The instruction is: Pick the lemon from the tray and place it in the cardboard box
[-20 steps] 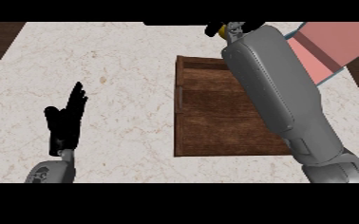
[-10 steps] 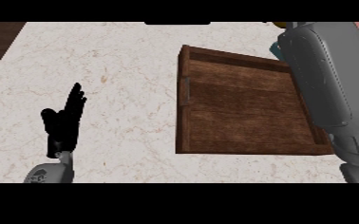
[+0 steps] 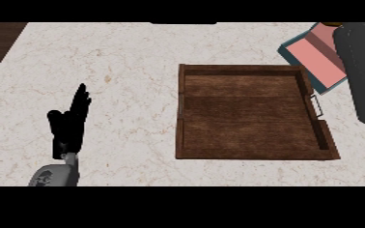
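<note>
The wooden tray (image 3: 187, 125) lies right of the middle of the counter, and nothing shows inside it. Only a sliver of the lemon is visible, at the top edge on the right. A box (image 3: 317, 58) with a teal outside and pink inner flaps sits at the top right, partly cut off by my right forearm (image 3: 354, 72). That forearm shows only as a dark strip along the right edge, and its hand is out of the picture. My left hand (image 3: 68, 125) rests open at the lower left, fingers up, far from the tray.
The pale marble counter (image 3: 107, 63) stretches left of the tray and along the back. A dark brown edge (image 3: 8, 36) shows at the top left corner, where the counter ends.
My right arm has swung off the tray to the right edge, uncovering the tray and the box. The yellow speck by its hand earlier still just shows at the top edge. The left hand has not moved.
</note>
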`<state>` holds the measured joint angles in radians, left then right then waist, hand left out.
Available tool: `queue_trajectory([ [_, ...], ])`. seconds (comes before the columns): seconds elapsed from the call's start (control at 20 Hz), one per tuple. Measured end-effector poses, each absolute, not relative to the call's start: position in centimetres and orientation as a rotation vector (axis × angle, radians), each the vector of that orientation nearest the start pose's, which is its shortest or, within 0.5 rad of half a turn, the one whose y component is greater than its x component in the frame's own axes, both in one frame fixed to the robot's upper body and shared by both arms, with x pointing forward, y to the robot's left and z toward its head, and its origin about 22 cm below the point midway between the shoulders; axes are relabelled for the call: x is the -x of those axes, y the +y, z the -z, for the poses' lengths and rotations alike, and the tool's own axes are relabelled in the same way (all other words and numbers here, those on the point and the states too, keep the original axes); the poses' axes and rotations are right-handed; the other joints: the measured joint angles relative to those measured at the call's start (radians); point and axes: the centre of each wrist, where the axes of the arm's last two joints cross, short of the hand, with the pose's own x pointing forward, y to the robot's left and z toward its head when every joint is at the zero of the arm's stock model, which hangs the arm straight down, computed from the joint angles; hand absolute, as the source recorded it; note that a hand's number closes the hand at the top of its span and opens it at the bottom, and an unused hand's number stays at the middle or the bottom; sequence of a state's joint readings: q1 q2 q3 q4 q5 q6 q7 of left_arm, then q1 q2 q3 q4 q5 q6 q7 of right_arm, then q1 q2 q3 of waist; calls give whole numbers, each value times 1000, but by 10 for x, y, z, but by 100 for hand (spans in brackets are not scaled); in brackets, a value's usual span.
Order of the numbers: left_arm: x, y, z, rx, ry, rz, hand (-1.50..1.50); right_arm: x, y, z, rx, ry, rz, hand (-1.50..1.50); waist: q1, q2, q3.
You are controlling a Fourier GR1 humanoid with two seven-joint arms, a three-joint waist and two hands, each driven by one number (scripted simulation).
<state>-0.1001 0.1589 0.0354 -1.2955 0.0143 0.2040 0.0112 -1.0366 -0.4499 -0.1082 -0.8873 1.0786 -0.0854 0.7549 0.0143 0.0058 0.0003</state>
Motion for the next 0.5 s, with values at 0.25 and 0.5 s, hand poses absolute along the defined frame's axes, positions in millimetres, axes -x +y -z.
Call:
queue_trajectory([
  [0.25, -267, 269, 25, -293, -1395, -44, 0, -445, -304, -209, 1474, -1053, -303, 150, 10, 3, 0],
  [0.5, -270, 266, 24, -281, -1401, -39, 0, -443, -348, -187, 1492, -987, -285, 150, 21, 9, 1],
])
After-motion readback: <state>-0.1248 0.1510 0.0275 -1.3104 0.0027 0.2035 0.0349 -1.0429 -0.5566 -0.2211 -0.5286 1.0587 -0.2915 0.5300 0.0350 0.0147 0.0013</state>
